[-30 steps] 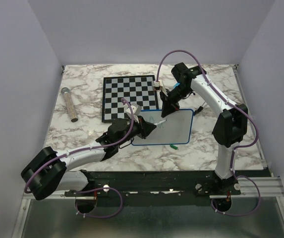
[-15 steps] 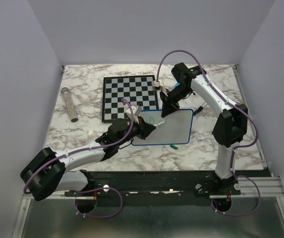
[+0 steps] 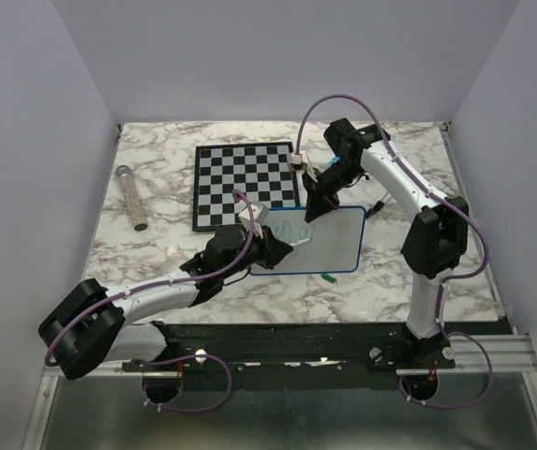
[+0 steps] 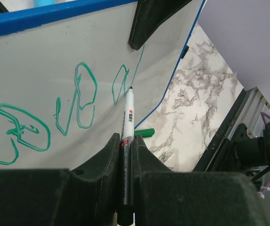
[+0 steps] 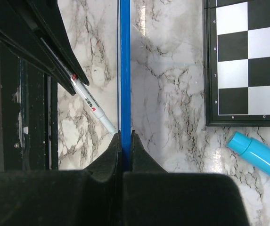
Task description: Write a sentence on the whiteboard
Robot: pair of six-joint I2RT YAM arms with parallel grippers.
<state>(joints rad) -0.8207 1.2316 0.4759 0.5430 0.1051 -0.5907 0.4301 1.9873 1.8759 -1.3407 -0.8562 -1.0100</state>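
Since the earlier frame, the left gripper has drawn slightly back toward the near-left, and more of the sentence shows on the whiteboard.

Left fingers: closed firmly on a marker. The marker's long axis runs straight out from the jaws, and its tip touches the board at the foot of the last green stroke.

Right gripper: closed, pinching the board's blue rim at its far edge and steadying it. How much the board is tilted cannot be told.

Position: the board is held up at a tilt over the marble table, just in front of the chessboard and between the two arms. The sentence so far is a few loopy characters.

Governing relation: blank surface lies to the right of the tip in the left wrist view, toward the right-hand rim. The left arm alone carries the pen.

Clearances: judged limited on this row, with the right finger overhanging the board just above the tip and the rim close beyond. More white shows toward the near edge.

A green cap lies just off the near rim, and a light-blue pen rests beside the chessboard.
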